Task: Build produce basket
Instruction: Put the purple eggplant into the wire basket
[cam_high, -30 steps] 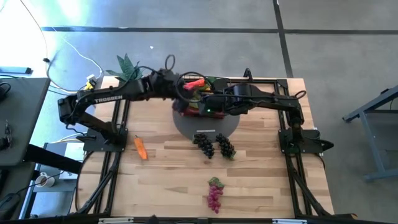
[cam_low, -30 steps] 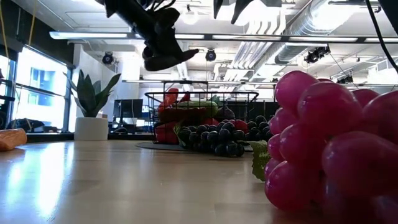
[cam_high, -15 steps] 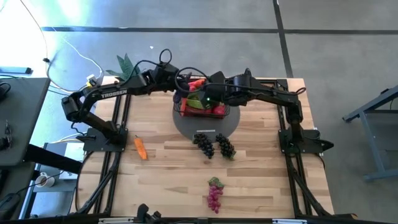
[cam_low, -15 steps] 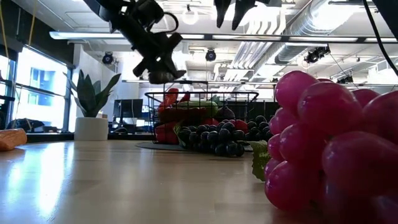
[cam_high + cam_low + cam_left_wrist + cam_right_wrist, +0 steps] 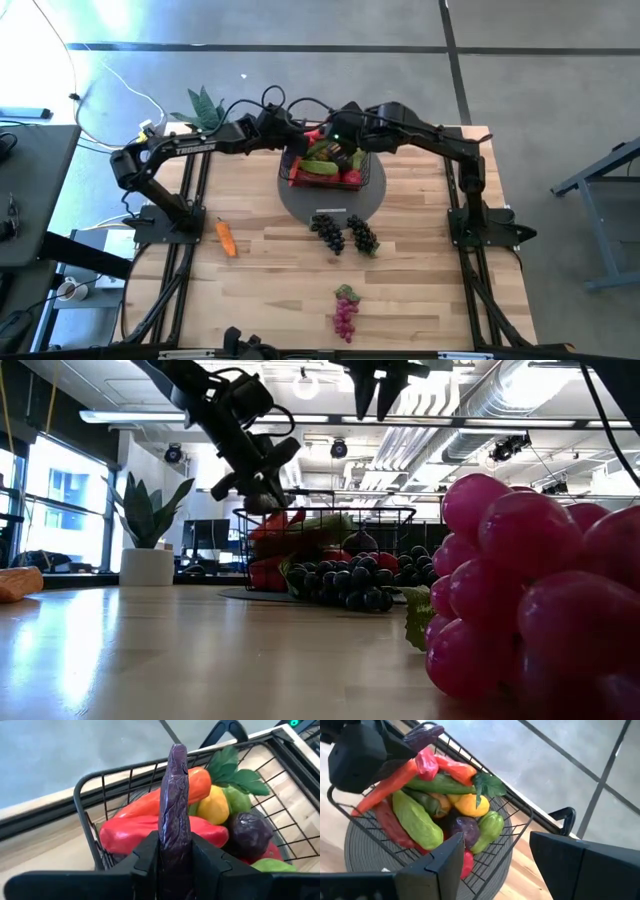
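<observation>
Black wire basket (image 5: 327, 166), heaped with produce (image 5: 220, 805), is set on a grey disc (image 5: 330, 200) at upper centre of the high view; a purple eggplant (image 5: 174, 820) is clamped in the left gripper (image 5: 290, 140) at its left rim; the right gripper (image 5: 338, 128) is held above, jaws parted, nothing grasped.

It looks like a lab inside an industrial office: open ceiling ducts (image 5: 520, 410), strip lights (image 5: 150, 417), concrete floor (image 5: 300, 25), a wooden table (image 5: 270, 290).

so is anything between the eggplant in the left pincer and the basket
Nothing visible. The left pincer is shut on the eggplant right at the basket rim. The right pincer hovers open above the basket, not between them.
</observation>
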Action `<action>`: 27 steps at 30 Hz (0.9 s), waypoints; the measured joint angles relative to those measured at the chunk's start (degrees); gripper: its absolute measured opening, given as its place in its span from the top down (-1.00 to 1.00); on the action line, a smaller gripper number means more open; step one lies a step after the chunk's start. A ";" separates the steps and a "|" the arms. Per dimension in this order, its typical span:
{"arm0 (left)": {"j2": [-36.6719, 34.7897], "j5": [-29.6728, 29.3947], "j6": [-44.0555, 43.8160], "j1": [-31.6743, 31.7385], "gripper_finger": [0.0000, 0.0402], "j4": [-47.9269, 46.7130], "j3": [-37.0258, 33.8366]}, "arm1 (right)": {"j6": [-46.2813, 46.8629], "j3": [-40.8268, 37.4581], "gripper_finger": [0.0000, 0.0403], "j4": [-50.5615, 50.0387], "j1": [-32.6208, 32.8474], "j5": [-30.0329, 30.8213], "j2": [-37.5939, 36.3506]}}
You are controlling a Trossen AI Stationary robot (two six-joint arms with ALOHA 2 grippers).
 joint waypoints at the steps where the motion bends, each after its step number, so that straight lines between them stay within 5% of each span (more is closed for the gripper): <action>1: 0.24 0.00 -0.16 0.00 0.62 -0.07 0.00 | -0.83 0.00 -0.04 0.00 -0.33 -0.59 0.00; 27: 0.01 -0.29 4.16 0.99 0.02 0.88 0.49 | -5.94 0.00 -0.04 0.00 -1.96 -3.12 -1.62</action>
